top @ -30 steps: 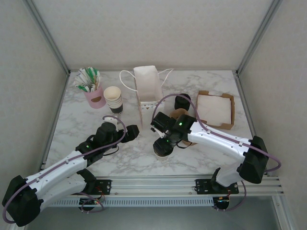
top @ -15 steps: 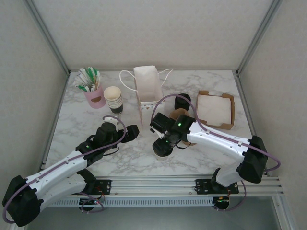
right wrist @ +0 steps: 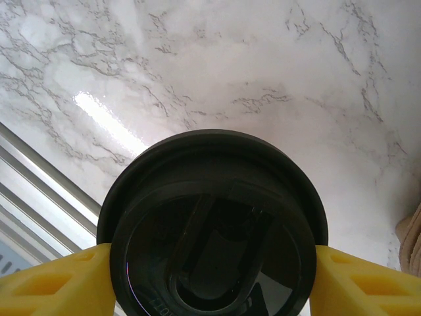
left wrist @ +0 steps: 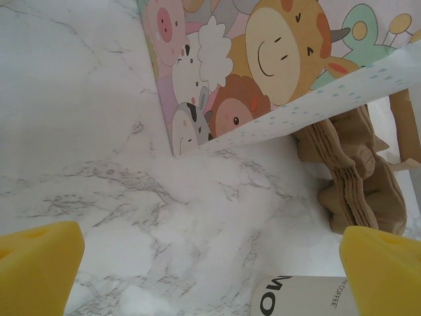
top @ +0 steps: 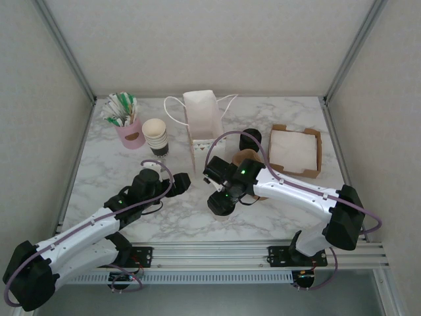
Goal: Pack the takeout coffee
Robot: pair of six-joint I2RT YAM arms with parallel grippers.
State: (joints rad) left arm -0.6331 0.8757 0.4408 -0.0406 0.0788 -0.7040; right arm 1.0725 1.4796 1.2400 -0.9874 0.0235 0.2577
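Starting at the right gripper (right wrist: pixel 212 280), its yellow fingers (right wrist: pixel 56 283) are seen set partway open and pressed against opposite sides of the takeout coffee (right wrist: pixel 214 224), which is held between them by its black lid. From the wrist view, the lid is looked down on: a round black disc with a raised rim and a sunken centre. The marble table (right wrist: pixel 217 72) lies beneath it. Whether the cup stands on the marble or is raised off it cannot be told.

In the top view, the coffee is placed at the front middle of the table, outside the paper bag (top: pixel 202 118) and nearer the arms than the bag is. The left gripper (left wrist: pixel 210 273) is found just to the coffee's left, apart from it, with its fingers spread wide and nothing held between them. Through its wrist camera, a cartoon-animal print is shown on the bag's side, and a brown pulp carrier (left wrist: pixel 355 178) is seen standing beside the bag on the marble. A pale cup wall (left wrist: pixel 296 299) with dark lettering is cut off at the bottom edge; whether it belongs to the coffee cannot be told.

Farther out, a black cylinder (top: pixel 250 139) is set right of the bag, and a shallow cardboard box (top: pixel 317 153) of white napkins lies beyond it near the right edge. Left of the bag, a stack of paper cups (top: pixel 156 135) is placed, and beside it a pink holder (top: pixel 130 133) filled with packets.
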